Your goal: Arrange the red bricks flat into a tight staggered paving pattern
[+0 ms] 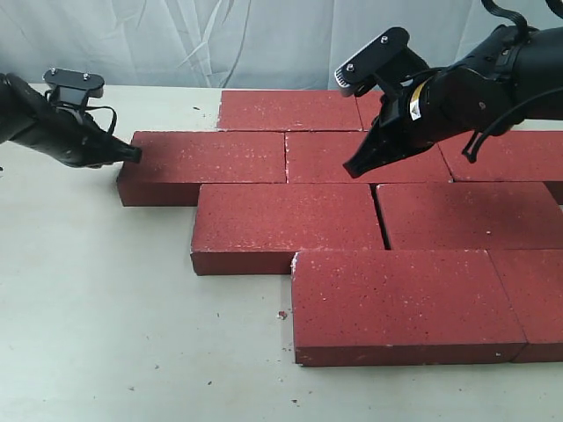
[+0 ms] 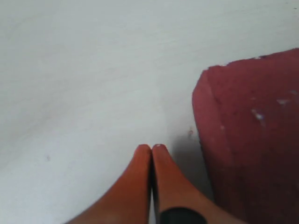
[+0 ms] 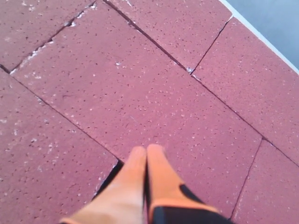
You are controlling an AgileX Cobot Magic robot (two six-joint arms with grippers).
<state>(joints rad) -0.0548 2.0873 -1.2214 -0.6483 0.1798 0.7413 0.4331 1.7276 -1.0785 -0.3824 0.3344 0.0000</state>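
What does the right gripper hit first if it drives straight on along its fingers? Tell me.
The top face of the red brick under it: the shut right gripper tilts down at it, beside a joint. Whether it touches is unclear.

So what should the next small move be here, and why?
Probably the left gripper, shut, draws back from the leftmost second-row brick, as the seam is already tight. Its tips sit right beside that end face, and the right gripper, also shut, is over the neighbouring brick.
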